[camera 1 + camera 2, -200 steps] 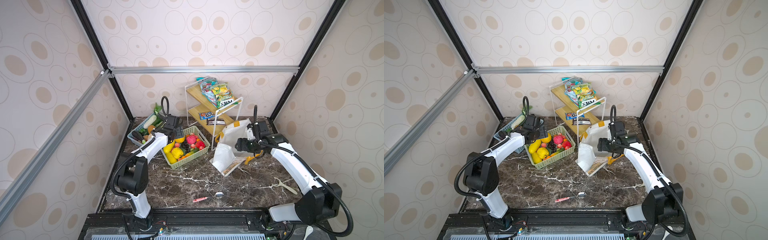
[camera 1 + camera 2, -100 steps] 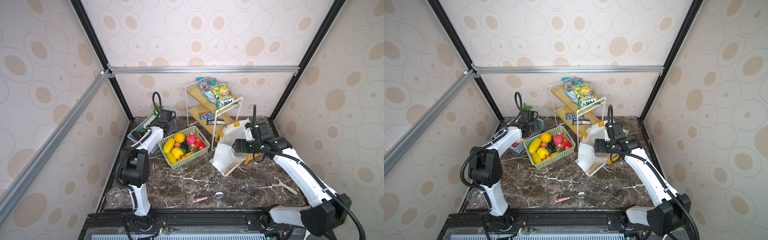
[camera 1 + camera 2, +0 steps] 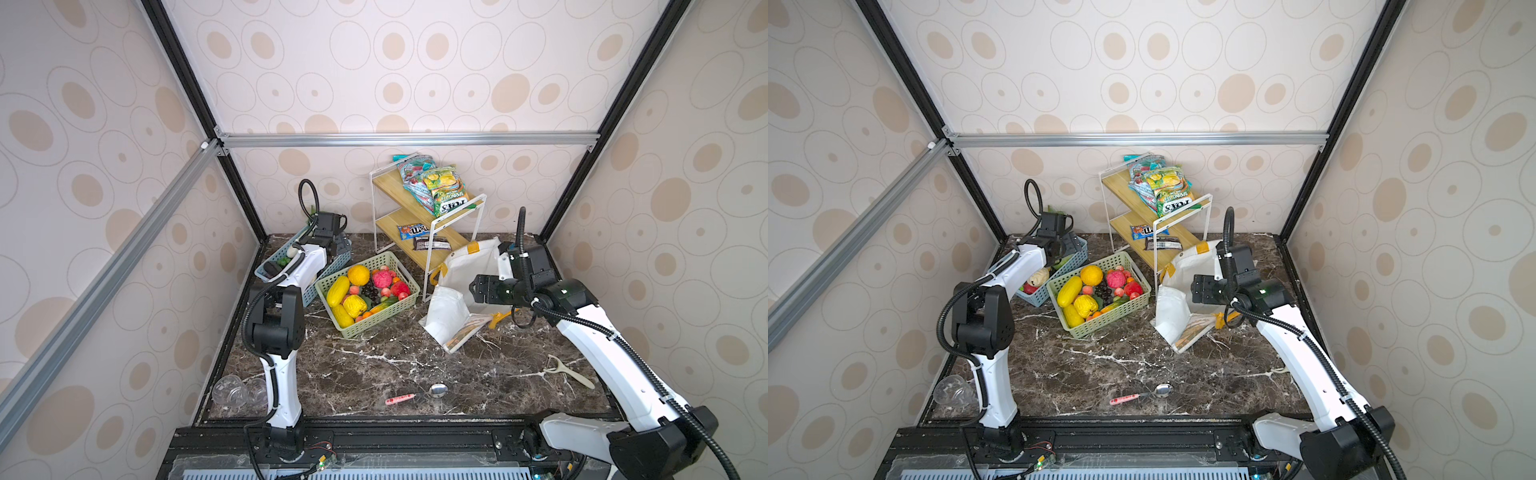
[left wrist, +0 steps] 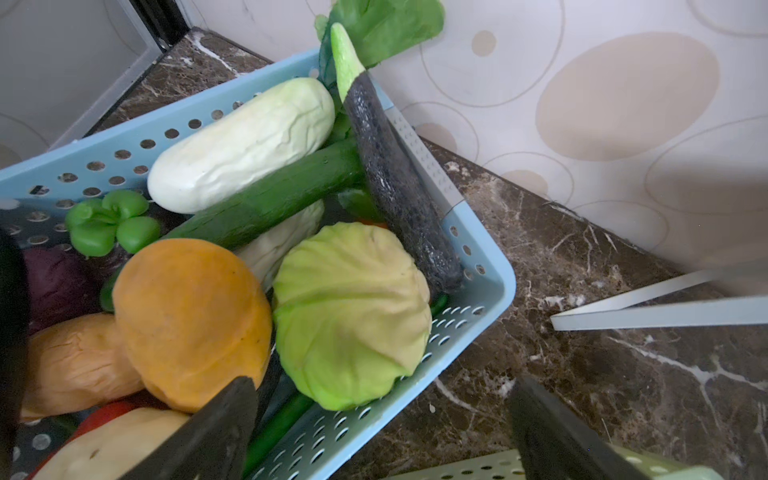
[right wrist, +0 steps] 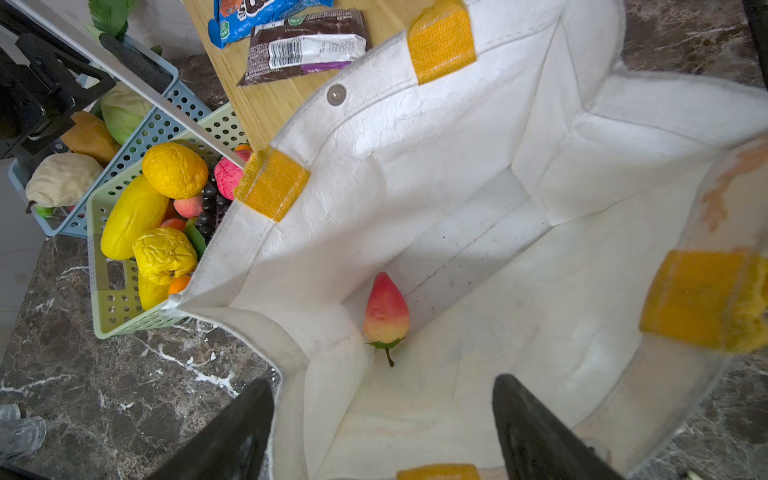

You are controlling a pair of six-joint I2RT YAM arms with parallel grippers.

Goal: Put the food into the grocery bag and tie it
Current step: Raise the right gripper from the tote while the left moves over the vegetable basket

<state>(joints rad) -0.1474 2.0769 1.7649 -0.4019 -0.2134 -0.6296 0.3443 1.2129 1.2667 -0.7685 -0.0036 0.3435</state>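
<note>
Grocery bag stands open just below the right gripper, whose fingers are spread wide and hold nothing. One strawberry lies inside, beyond the fingertips. The left gripper has swung from the green basket to the blue basket. Its fingers are opening wide, empty, above a light-green cabbage, likely the next pick.
</note>
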